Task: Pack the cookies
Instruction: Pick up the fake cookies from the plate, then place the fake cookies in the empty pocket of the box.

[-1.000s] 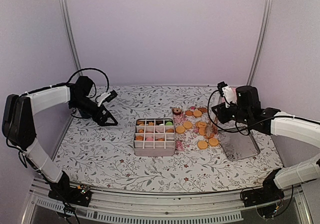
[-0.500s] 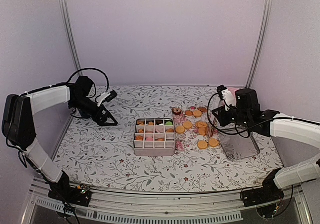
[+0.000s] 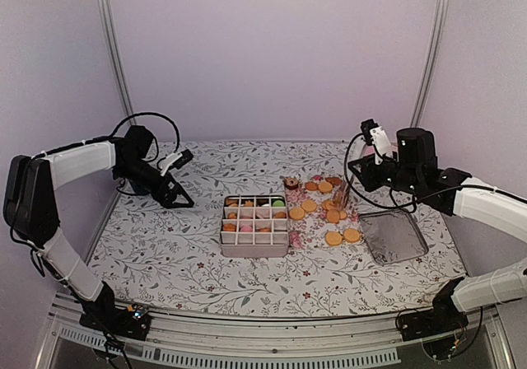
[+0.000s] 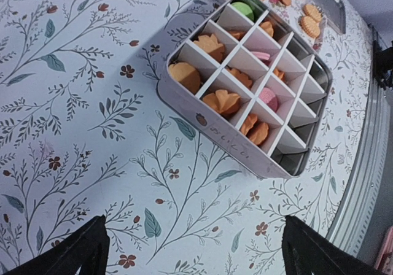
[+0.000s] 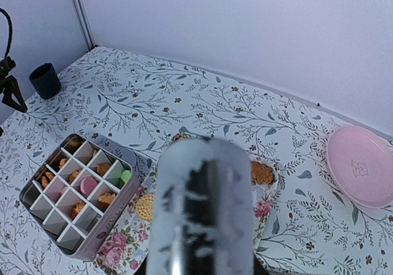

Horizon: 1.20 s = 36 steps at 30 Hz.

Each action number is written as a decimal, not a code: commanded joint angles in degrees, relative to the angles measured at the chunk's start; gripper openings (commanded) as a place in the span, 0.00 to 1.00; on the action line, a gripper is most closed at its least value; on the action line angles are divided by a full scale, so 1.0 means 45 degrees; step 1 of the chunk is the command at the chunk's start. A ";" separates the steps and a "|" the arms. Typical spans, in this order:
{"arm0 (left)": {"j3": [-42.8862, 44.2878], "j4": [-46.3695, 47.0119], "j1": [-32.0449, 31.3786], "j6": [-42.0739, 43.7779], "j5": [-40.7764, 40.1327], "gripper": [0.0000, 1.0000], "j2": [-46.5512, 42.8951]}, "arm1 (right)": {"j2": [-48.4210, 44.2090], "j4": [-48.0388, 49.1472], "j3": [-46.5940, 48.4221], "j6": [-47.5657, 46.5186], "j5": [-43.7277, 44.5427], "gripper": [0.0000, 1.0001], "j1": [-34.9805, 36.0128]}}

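Round tan cookies [image 3: 333, 238] lie beside a gridded tin [image 3: 254, 245].

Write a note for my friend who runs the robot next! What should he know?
Left gripper: open, empty, hovering left of the box.
Right gripper: up over the loose cookies; its camera view is blurred, so I cannot tell if it holds one.
Done: many box cells hold cookies.
Left: several cells are empty, and many loose cookies lie on the flowery mat beside the box.
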 commanded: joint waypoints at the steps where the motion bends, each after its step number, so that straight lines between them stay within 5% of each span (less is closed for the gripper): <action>1: 0.0298 -0.0068 0.0117 0.0115 0.0224 0.98 0.0034 | -0.0178 0.0300 0.1369 0.0064 -0.0559 0.00 0.0619; 12: 0.0345 -0.0043 0.0111 0.0013 -0.0047 0.99 0.0052 | 0.3205 0.0735 0.4240 -0.0139 -0.1003 0.00 0.3845; 24: 0.0252 0.0007 0.0101 -0.0004 -0.0112 0.99 -0.0032 | 0.4792 0.0578 0.4513 -0.0238 -0.0921 0.02 0.4153; 36: 0.0267 0.0044 0.0098 -0.0023 -0.0046 0.99 -0.0028 | 0.4630 0.0541 0.4299 -0.0240 -0.0521 0.40 0.4147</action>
